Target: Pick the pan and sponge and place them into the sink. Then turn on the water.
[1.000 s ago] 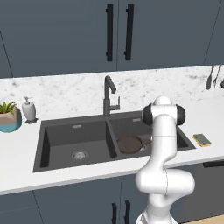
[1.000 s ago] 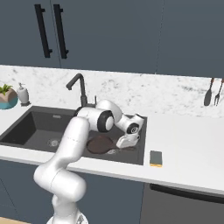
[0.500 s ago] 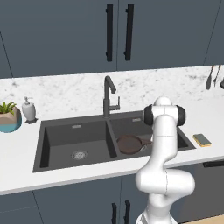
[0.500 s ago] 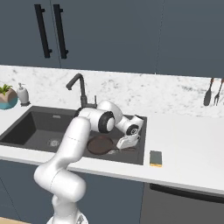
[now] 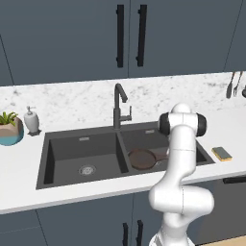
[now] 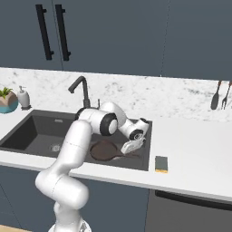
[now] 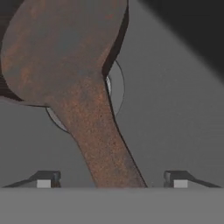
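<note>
Right, I see the pan [image 5: 142, 158] lying flat in the right basin of the sink [image 5: 72, 139], a round, shallow, rust-brown disc with a mottled, grainy skin. Its long handle runs toward the basin's right side. From the hand view that handle [image 7: 105, 144] passes up between my fingers [image 7: 111, 179], which stand wide on either side of it, clear of the metal, gripping nothing. Behind the pan's body a pale round drain [image 7: 114, 89] peeks out.

On the table, the sponge [image 6: 161, 163] sits just right of the sink, a small yellow block with a darker top, near the front edge. White marbled stone makes up the table [image 5: 29, 168] and the backsplash; the sink is matte dark grey with a central divider and a drain [image 5: 87, 169] in the left basin. A dark gooseneck faucet [image 5: 118, 104] rises behind the divider. At far left stand a white soap pump [image 5: 31, 120] and a potted plant [image 5: 9, 128]. Dark cabinets [image 5: 129, 36] with black handles hang above. My hand sits low inside the right basin, close to its right wall.
</note>
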